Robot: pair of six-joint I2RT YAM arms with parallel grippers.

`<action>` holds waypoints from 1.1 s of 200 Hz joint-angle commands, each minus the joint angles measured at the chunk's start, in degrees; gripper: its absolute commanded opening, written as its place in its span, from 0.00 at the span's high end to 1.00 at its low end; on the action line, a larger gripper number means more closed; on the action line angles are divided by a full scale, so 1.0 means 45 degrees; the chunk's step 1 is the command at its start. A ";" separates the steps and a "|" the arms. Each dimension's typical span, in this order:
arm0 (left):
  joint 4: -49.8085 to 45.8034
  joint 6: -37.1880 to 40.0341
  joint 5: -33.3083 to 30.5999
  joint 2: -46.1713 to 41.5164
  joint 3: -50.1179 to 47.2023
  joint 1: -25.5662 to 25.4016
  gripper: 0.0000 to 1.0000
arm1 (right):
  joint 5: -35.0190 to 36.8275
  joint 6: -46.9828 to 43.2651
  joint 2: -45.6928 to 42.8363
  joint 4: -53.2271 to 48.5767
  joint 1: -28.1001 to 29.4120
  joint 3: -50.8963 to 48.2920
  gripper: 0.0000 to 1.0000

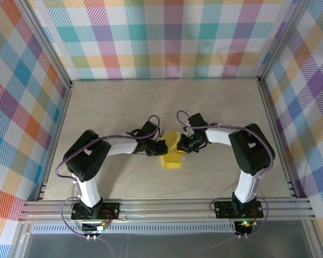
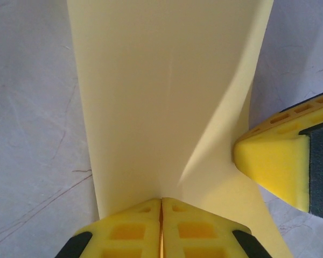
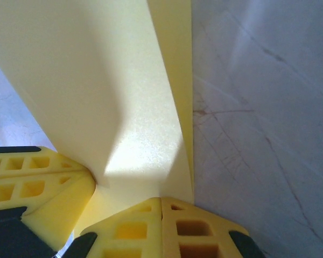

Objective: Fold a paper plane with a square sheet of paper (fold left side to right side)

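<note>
Nearest, silver aluminium rails (image 1: 167,207) run along the front edge of the table (image 1: 226,107). They carry both arm bases, and purple cables (image 1: 64,161) loop out from them. Both arms reach inward, so that the left gripper (image 1: 160,146) and right gripper (image 1: 182,144) face each other close together, with the square sheet of paper (image 1: 172,158) between them.

The left gripper is nearly closed. In its wrist view the two yellow fingertips (image 2: 134,226) meet, with the near edge of the sheet pinched in the seam between them. From that pinch the yellow paper spreads away, lifted and bowed, with a soft shadowed bend slanting to its right. There a fingertip of the right gripper presses against the sheet's edge.

The right gripper is fully closed. Its own fingertips (image 3: 134,226) are pressed together on the sheet's edge. The paper rises ahead of them as a broad panel with a narrower strip standing just to the right of it. The left gripper's finger sits just to the left, touching the same sheet. From above, part of the sheet extends from between the grippers towards the arm bases.

Beyond and beside both grippers lies the pale beige tabletop, faintly veined like stone and marked with thin dark scratches. Past the grippers it runs to the metal posts at the far corners. Walls (image 1: 151,37) of pastel plaid in pink, teal, yellow, orange and purple enclose the back and both sides.
</note>
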 commanded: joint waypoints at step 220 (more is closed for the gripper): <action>-0.0546 0.0065 -0.0047 -0.0052 0.0418 -0.0183 1.00 | 0.1456 -0.0321 0.0702 -0.1058 0.0010 -0.0391 1.00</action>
